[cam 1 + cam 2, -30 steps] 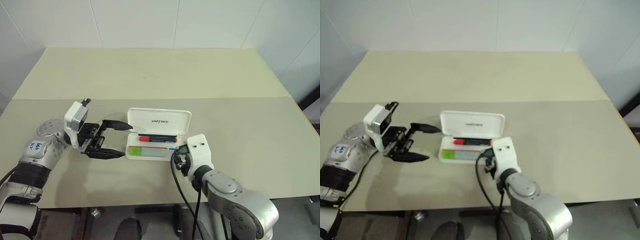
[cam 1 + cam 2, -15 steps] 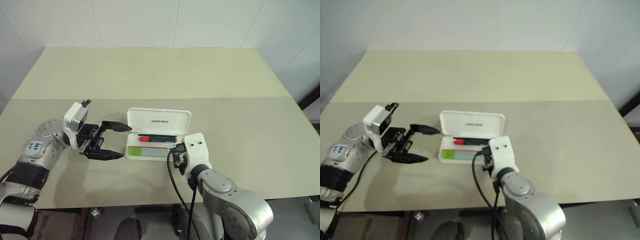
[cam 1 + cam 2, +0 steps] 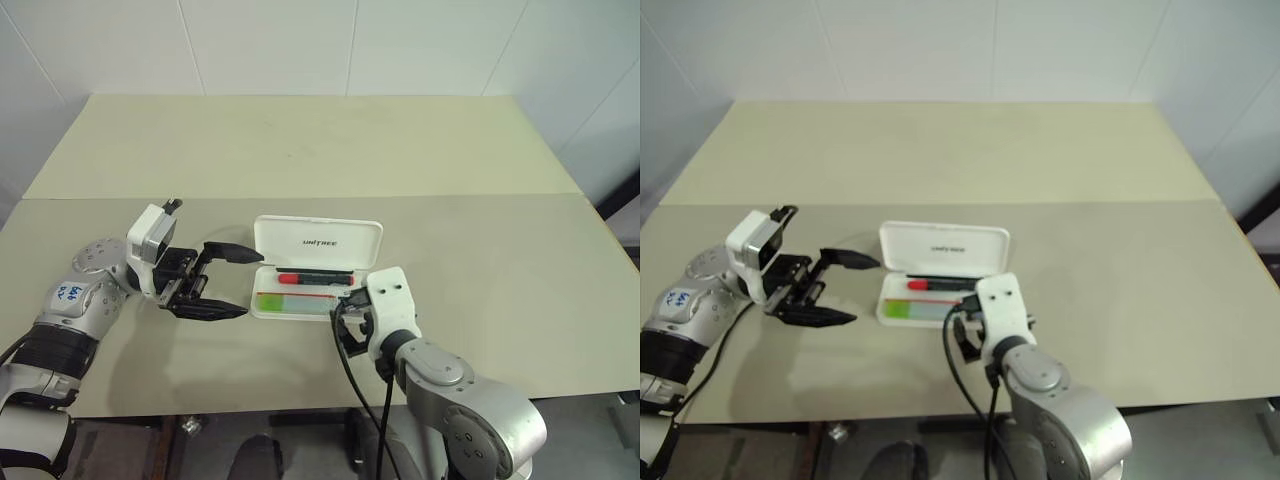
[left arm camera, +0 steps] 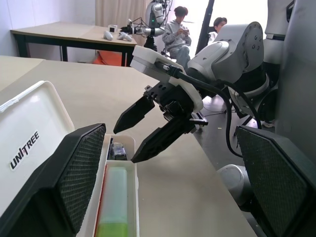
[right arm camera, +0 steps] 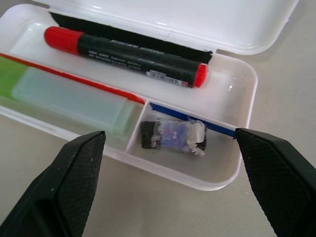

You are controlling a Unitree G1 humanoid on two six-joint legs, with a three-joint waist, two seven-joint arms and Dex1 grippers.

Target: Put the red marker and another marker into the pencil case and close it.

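The right gripper (image 4: 139,134) is held spread, empty, just above the near right corner of the case (image 5: 245,106). Inside the tray, the red marker (image 5: 128,57) lies along the hinge side and the green marker (image 5: 64,96) in the near long compartment; a small wrapped item (image 5: 172,135) sits in the corner compartment. The raised lid (image 3: 318,241) is printed "UNITREE". The left gripper (image 3: 226,280) is held spread, empty, beside the case's left end, above the table (image 3: 500,250).
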